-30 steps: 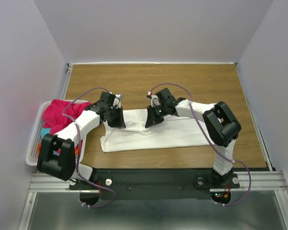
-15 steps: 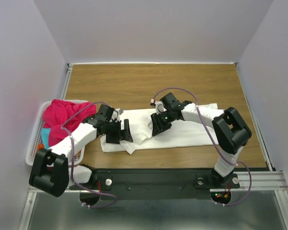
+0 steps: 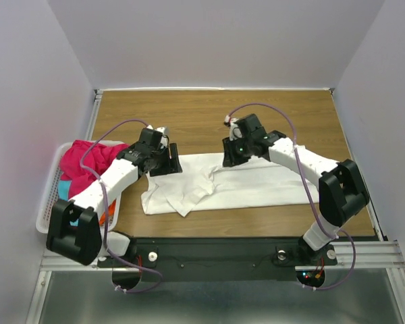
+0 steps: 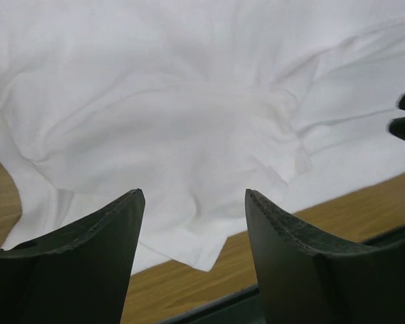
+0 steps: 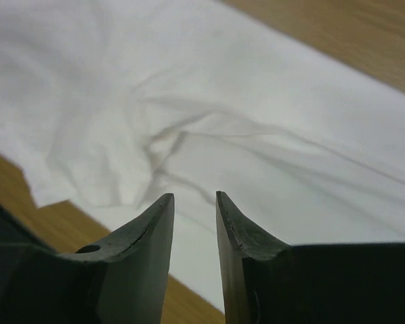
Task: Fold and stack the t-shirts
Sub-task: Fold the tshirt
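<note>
Left wrist: left gripper (image 4: pixel 192 194) (fingers parted) above white t-shirt (image 4: pixel 189 101).

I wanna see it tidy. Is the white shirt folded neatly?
No. The shirt lies in a long strip, crumpled at one end.

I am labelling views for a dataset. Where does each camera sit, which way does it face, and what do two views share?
Top external: above and behind the bases, looking down on the table; both arms whole, left gripper and right gripper over the white t-shirt.
Left wrist: on the left arm, looking down at the white t-shirt; own fingers wide apart.
Right wrist: on the right arm, looking down; own fingers narrowly apart.
Shared: both wrist views show the same crumpled white t-shirt.
</note>
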You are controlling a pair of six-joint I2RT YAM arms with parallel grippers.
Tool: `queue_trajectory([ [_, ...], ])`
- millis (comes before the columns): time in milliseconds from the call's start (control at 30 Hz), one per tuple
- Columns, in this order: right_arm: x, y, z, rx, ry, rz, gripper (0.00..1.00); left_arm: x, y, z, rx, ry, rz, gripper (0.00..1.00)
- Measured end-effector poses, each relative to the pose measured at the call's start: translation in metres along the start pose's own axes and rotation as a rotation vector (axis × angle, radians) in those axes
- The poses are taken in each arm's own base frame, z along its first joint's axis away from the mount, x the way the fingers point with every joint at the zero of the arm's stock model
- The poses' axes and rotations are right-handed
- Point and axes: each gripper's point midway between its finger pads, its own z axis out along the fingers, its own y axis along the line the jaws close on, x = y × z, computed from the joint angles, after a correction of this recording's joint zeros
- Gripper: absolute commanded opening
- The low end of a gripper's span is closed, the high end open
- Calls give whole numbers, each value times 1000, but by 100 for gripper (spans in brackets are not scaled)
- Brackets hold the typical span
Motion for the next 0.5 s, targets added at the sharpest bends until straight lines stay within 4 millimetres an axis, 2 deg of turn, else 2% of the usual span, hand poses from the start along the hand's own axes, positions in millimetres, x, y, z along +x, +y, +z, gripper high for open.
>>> queue_trajectory([
  [33,-2,-10,-1,22,-6,26,37,0,4,4,-15,6,-7,71],
  [100,-11,-52,-8,123,-42,139,40,-3,21,19,-80,10,-38,71],
  [167,-16,-110,-23,248,-88,279,41,-7,34,28,-119,4,-62,71],
  [267,-16,-177,-49,398,-145,432,41,-12,55,47,-180,4,-93,71],
  [367,-11,-208,-58,477,-158,500,41,-8,65,62,-210,33,-96,71],
  [433,-8,-218,-49,498,-136,516,41,-5,71,70,-227,51,-95,71],
  [500,-4,-218,-37,486,-105,521,41,-2,78,74,-247,64,-97,71],
])
